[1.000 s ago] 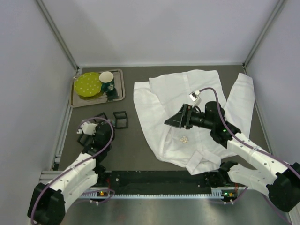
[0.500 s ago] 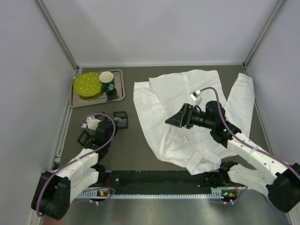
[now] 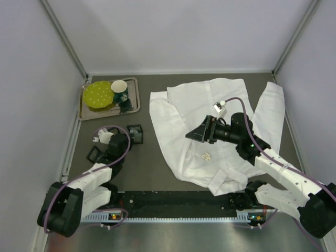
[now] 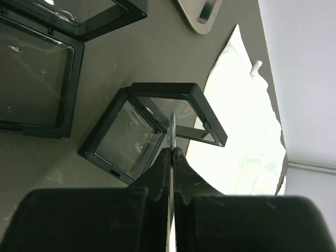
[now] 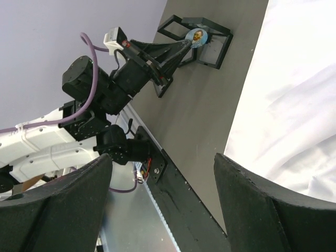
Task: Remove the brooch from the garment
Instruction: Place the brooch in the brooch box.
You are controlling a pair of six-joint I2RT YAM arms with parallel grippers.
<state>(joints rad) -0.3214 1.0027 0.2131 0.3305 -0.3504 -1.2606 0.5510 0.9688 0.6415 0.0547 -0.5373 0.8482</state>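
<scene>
Dark table [image 3: 157, 163], pale grey walls. The left gripper [image 4: 171, 153] is pinched shut on the brooch [image 4: 171, 130] — a round blue disc held on edge — just above the small open case [image 4: 126, 142]. The shirt [image 3: 210, 100] lies well right of the case. Over it hangs the right gripper [image 3: 193, 134], jaws wide and bare. I would lower the brooch into the case's tray and release only once it is low — on edge, the disc could roll.

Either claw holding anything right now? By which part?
The left claw is shut on the round brooch, pinching its two faces at one edge, by the small open black case. The right claw is open and empty above the shirt.
</scene>
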